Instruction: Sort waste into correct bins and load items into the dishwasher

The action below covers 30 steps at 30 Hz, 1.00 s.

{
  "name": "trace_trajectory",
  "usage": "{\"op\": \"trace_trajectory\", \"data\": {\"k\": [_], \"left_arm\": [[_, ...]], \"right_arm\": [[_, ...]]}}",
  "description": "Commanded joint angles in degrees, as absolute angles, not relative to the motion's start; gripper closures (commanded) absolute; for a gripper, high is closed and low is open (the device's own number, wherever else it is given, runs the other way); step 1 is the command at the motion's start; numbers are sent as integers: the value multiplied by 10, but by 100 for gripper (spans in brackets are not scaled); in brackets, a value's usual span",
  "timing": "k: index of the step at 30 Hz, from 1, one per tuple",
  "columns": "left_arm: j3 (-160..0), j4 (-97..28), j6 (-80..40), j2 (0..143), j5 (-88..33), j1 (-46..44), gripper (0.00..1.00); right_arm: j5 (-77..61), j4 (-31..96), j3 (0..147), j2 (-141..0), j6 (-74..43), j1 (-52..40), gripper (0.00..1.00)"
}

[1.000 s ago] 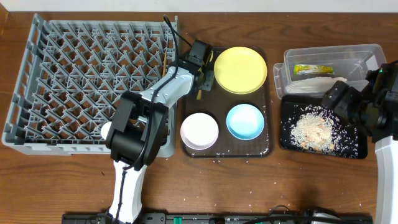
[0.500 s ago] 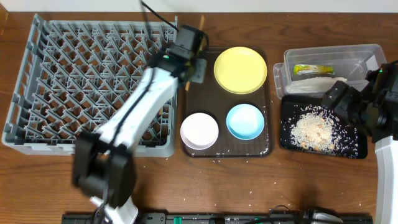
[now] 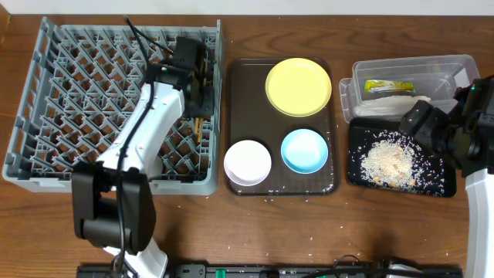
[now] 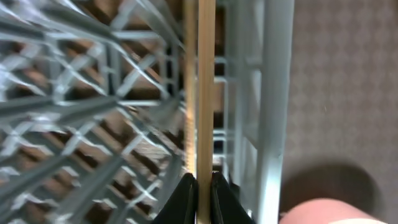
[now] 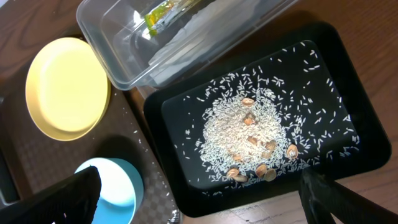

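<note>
My left gripper [image 4: 200,185] is shut on one wooden chopstick [image 4: 204,93] and holds it over the right edge of the grey dish rack [image 3: 77,100]; in the overhead view the chopstick hangs among the pegs. The yellow plate [image 3: 299,86], white bowl [image 3: 248,161] and light blue bowl [image 3: 303,150] sit on the brown tray [image 3: 332,166]. My right gripper [image 5: 199,199] is open above the black tray [image 5: 348,155], which holds rice crumbs [image 5: 245,134]. The clear tub [image 3: 455,66] holds the wrapper [image 3: 390,86] and napkin [image 3: 394,106]. The small white cup is hidden.
Loose rice grains lie on the wooden table in front of the brown tray [image 3: 270,199]. The black tray [image 3: 444,185] stands right beside the clear tub at the table's right side. A black bar runs along the front edge [image 3: 270,270].
My left arm has swung left from the brown tray's back left corner to the dish rack's right side, carrying one chopstick. The right arm has not moved.
</note>
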<state>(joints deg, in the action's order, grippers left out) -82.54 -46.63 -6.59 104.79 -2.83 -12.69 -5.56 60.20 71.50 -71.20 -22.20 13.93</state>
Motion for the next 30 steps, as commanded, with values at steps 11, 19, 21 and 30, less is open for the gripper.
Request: {"op": "trace_trajectory", "data": {"k": [11, 19, 21, 30], "left_arm": [[-847, -507, -78, 958, -67, -145, 59], [-842, -488, -77, 942, -120, -283, 58], [-833, -450, -72, 976, -120, -326, 52], [-833, -354, -71, 1107, -124, -371, 37]], "right_arm": [[-54, 602, 718, -711, -229, 143, 1], [-54, 601, 718, -711, -229, 143, 1], [-54, 602, 718, -711, -229, 143, 1], [-54, 602, 718, -711, -229, 143, 1]]}}
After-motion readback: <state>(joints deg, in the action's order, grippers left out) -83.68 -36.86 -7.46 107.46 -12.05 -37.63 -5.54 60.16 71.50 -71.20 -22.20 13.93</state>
